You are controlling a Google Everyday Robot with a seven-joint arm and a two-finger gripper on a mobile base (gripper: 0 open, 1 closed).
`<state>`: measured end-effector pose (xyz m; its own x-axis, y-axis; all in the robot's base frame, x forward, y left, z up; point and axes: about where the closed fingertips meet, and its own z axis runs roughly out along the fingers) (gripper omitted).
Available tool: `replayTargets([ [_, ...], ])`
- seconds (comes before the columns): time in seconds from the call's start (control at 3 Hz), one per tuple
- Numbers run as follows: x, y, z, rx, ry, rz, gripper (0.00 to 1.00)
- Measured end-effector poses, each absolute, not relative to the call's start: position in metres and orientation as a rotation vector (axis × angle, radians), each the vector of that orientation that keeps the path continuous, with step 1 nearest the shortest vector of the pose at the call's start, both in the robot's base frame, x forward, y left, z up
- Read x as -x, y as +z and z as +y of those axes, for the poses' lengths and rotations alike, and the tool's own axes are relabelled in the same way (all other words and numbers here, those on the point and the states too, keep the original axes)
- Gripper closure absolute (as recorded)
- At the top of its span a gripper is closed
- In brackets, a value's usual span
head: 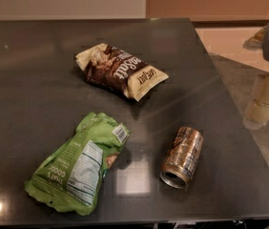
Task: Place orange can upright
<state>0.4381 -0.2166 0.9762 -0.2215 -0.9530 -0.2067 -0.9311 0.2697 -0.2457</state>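
The orange can (182, 157) lies on its side on the dark table (39, 80), near the front right. Its bronze body has white and dark markings, and its silver-rimmed top faces the front edge. My gripper (260, 109) hangs at the right edge of the view, beyond the table's right side, to the right of the can and a little further back. It is well apart from the can and holds nothing that I can see.
A brown-and-cream snack bag (121, 70) lies at the middle back of the table. A green snack bag (79, 162) lies at the front left, beside the can. The table's right edge runs just right of the can, with floor (249, 75) beyond.
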Motion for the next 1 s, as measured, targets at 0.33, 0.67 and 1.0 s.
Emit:
replayTargets([
  [0.33, -0.438, 0.976, -0.217, 1.725, -0.099, 2.231, 0.0],
  [0.67, -0.442, 0.97, -0.202, 1.829, -0.051, 2.183, 0.0],
  [1.0, -0.442, 0.96, -0.175, 1.999, 0.028, 2.037, 0.0],
])
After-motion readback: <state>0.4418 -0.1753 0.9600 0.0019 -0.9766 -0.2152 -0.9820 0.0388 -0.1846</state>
